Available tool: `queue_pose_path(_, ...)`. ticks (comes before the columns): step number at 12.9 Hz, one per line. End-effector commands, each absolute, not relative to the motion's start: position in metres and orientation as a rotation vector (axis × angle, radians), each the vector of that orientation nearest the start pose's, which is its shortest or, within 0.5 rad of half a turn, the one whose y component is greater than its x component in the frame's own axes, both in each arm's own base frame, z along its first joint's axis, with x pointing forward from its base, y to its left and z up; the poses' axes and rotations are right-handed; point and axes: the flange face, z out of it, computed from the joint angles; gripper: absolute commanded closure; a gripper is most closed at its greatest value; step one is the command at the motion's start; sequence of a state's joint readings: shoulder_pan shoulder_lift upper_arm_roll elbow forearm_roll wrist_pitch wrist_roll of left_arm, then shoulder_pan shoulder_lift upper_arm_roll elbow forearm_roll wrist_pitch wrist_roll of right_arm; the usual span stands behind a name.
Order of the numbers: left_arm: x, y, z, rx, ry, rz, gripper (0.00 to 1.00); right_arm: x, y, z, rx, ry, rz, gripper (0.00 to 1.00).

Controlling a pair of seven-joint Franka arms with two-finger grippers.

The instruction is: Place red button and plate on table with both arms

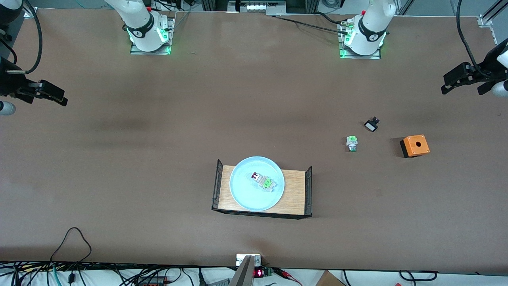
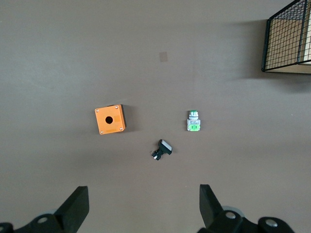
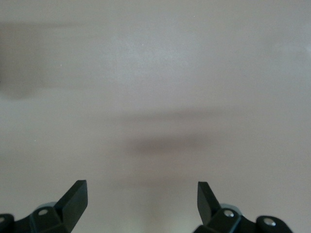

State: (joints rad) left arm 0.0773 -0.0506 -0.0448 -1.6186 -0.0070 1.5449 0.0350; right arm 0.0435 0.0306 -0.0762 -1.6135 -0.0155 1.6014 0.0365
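- Brown and flat, the bench (image 1: 166, 131) fills almost the whole front view, and no writing on it can be read.
- At the bottom edge of the front view a small display (image 1: 258, 273) glows red, but its signs are too small to read.
- Low in the middle of the front view sits a wooden tray (image 1: 295, 190) with black mesh ends.
- On the tray rests the pale blue plate (image 1: 248, 196), round with a raised rim.
- On the plate lies the red button (image 1: 262, 181), with its red cap toward the upper left of the frame and its green block toward the lower right.
- At middle right of the front view a green-capped switch (image 1: 351, 143) sits on the bench, well apart from the tray.
- Just up and right of it in that view is a small black-and-white part (image 1: 371, 125).
- Further right in the frame is an orange box (image 1: 415, 145) with a round hole on top.
- At the right edge of the front view the left tool (image 1: 466, 80) hangs over the bench, its fingers spread wide with nothing in them.
- At the left edge of the front view the right tool (image 1: 45, 93) hangs over bare bench, its fingers wide too and holding nothing.
- Loose black cables (image 1: 71, 244) trail along the bottom left of the front view.
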Motion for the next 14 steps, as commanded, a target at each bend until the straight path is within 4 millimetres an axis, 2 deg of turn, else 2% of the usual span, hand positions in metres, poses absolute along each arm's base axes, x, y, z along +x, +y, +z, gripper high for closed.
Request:
queue_pose_path(1, 0.537, 0.019, 0.616, -3.147, 0.039, 0.127, 0.0, 0.565, -0.016, 0.592, -3.146, 0.111, 0.046, 0.0)
queue_pose_path(3, 0.542, 0.018, 0.598, -3.146, 0.017, 0.216, 0.0, 0.567, -0.006, 0.593, -3.149, 0.084, 0.026, 0.0)
queue_pose_path(5, 0.551, 0.006, 0.586, -3.141, -0.011, 0.251, 0.0, 0.566, -0.007, 0.593, -3.147, 0.086, 0.038, 0.0)
queue_pose_path(6, 0.557, -0.011, 0.577, -3.136, -0.071, 0.27, 0.0, 0.566, -0.009, 0.594, -3.147, 0.094, 0.026, 0.0)
queue_pose_path(8, 0.574, -0.043, 0.57, -3.135, -0.177, 0.272, 0.0, 0.567, -0.011, 0.595, -3.147, 0.099, 0.017, 0.0)
queue_pose_path(9, 0.583, -0.067, 0.568, -3.129, -0.218, 0.266, 0.0, 0.569, -0.01, 0.596, -3.148, 0.093, -0.017, 0.0)
queue_pose_path(11, 0.601, -0.105, 0.56, -3.102, -0.389, 0.258, 0.0, 0.57, -0.013, 0.594, -3.147, 0.103, -0.022, 0.0)
queue_pose_path(13, 0.609, -0.146, 0.552, -3.082, -0.514, 0.263, 0.0, 0.57, -0.01, 0.597, -3.146, 0.094, -0.041, 0.0)
queue_pose_path(14, 0.616, -0.16, 0.548, -3.077, -0.604, 0.267, 0.0, 0.571, -0.009, 0.596, -3.146, 0.093, -0.041, 0.0)
